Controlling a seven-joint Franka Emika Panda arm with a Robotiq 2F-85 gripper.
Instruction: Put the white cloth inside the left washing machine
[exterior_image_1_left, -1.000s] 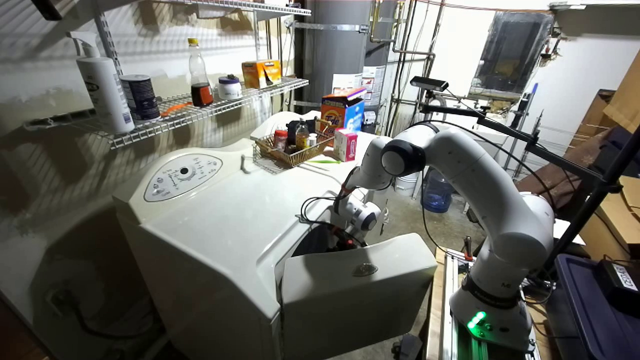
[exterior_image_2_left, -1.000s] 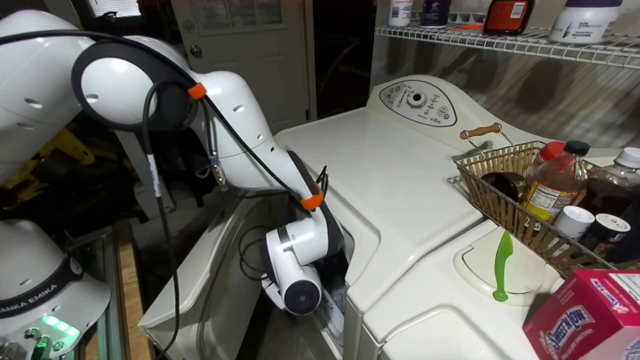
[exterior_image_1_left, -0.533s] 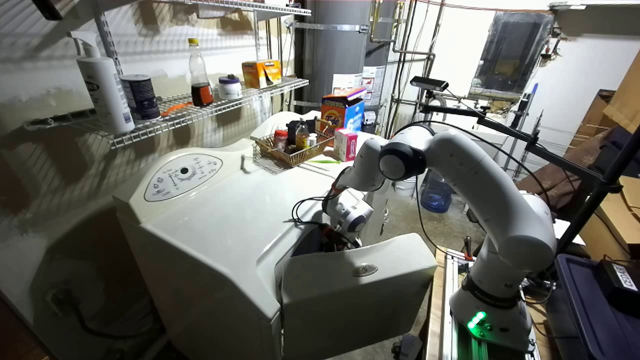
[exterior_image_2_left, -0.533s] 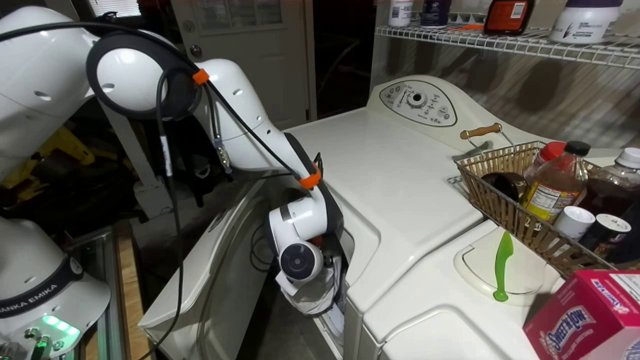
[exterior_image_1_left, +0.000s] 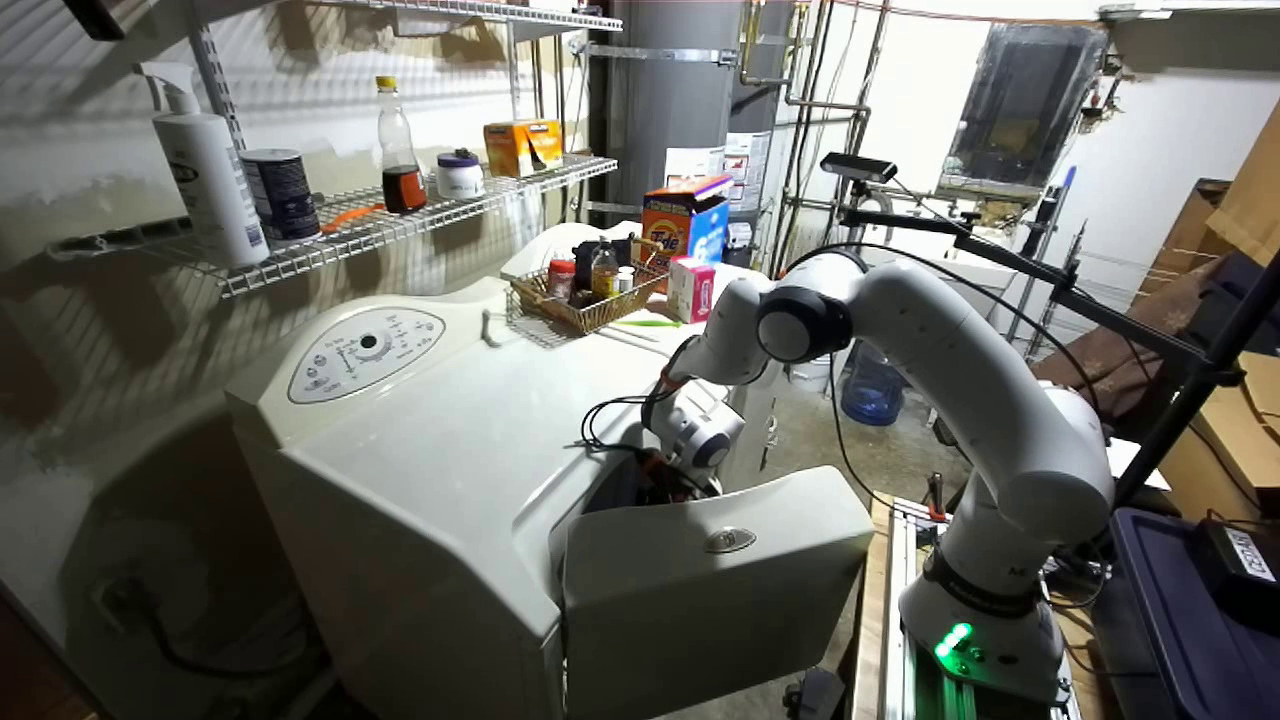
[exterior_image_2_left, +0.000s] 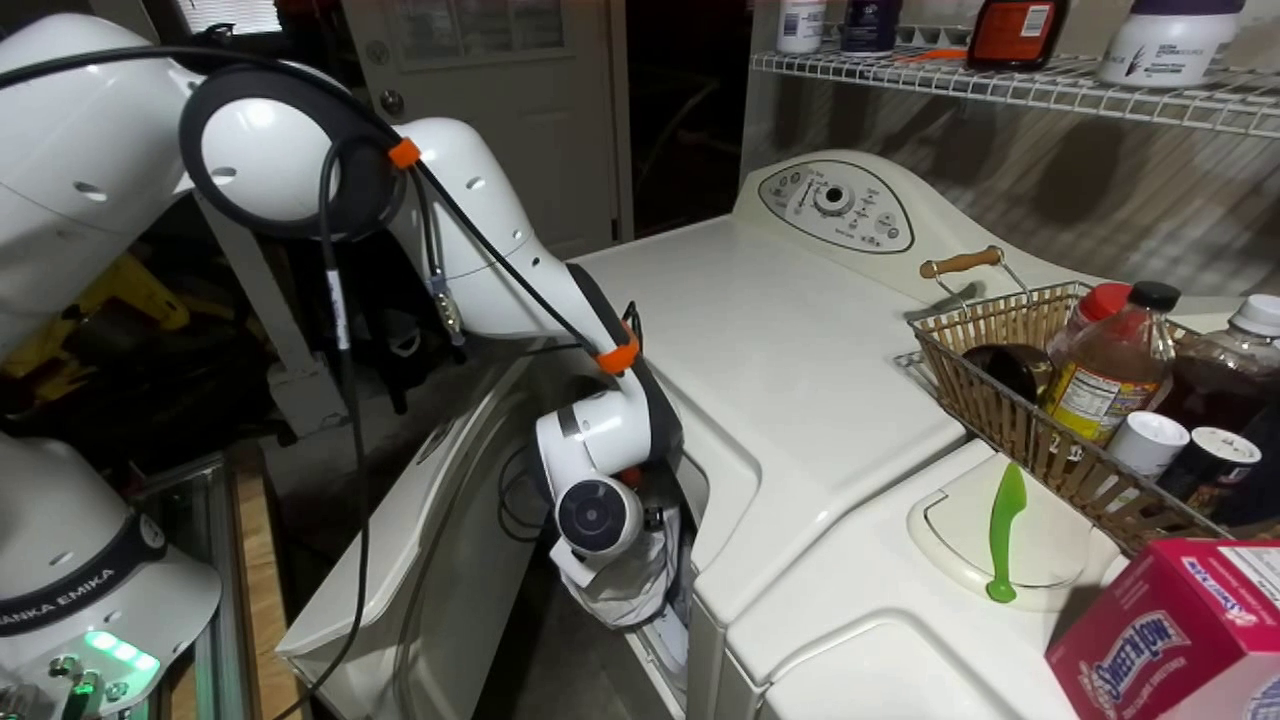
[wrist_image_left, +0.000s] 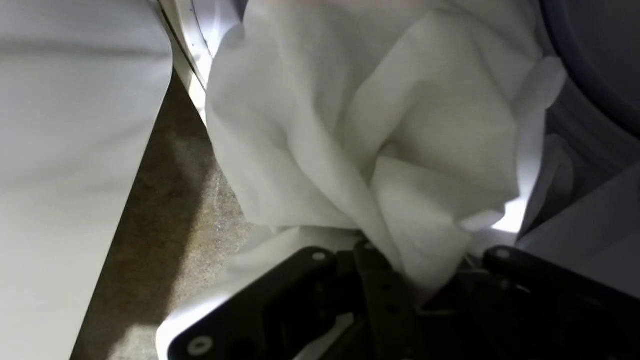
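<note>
In an exterior view, the robot wrist (exterior_image_2_left: 600, 440) has shifted since a second ago; the white cloth (exterior_image_2_left: 620, 592) shows plainly beneath it, beside the open washing-machine door (exterior_image_2_left: 465, 570). In an exterior view, that door blocks sight below the wrist. In the wrist view, right of the door, the gripper (wrist_image_left: 422, 280) pinches bunched cloth, its fingertips blurred.

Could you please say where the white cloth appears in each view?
In an exterior view: white cloth, lower centre.
In an exterior view: not discernible; open door may hide it.
Wrist view: fills the upper middle.
Landmark: that door, in both exterior views, apparently at the wrist view's left.
</note>
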